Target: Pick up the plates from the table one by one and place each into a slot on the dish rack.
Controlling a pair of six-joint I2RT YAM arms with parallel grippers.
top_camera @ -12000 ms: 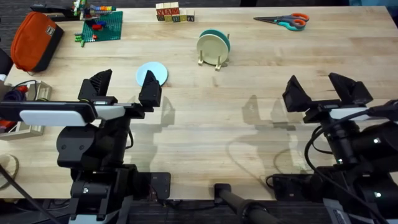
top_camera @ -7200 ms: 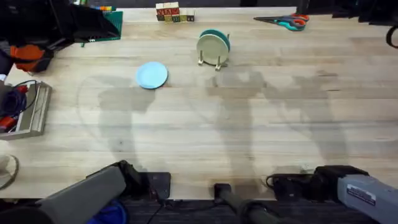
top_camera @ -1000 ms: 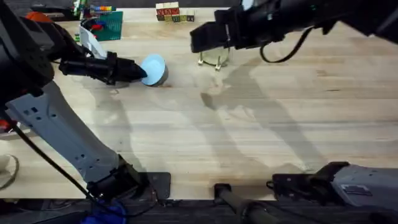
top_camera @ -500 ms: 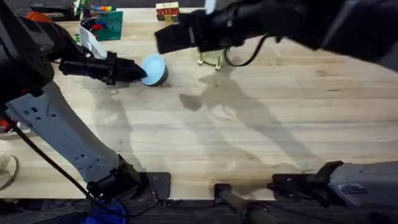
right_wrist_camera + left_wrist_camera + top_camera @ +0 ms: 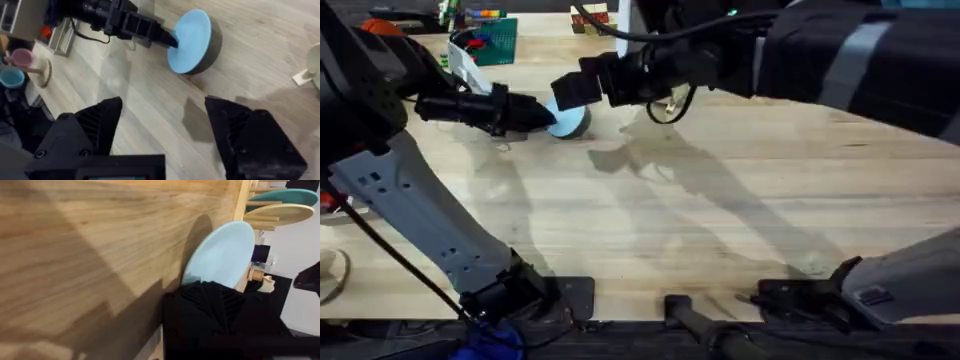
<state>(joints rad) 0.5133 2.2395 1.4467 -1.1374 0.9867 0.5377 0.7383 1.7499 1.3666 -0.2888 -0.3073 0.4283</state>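
A light blue plate (image 5: 570,113) stands tilted on its edge on the table (image 5: 720,220), left of the dish rack. My left gripper (image 5: 542,115) is shut on the plate's rim, and the left wrist view shows the plate (image 5: 222,255) rising from its black fingers (image 5: 220,310). My right gripper (image 5: 582,90) hovers just above and to the right of the plate. Its right wrist view looks down on the plate (image 5: 190,40) with both fingers spread wide (image 5: 165,135), nothing between them. The dish rack (image 5: 245,200) holds a cream plate (image 5: 280,214) and a teal plate (image 5: 287,195).
A green pegboard with coloured pieces (image 5: 485,40) and an orange pouch (image 5: 375,30) lie at the back left. Wooden letter blocks (image 5: 588,14) sit at the far edge. The right arm (image 5: 820,60) spans the back of the table, over the rack.
My right arm has swung left across the back of the table, past the rack, and now hangs close to the plate. My left gripper has come down and shut on the plate, which is now tilted instead of lying flat.
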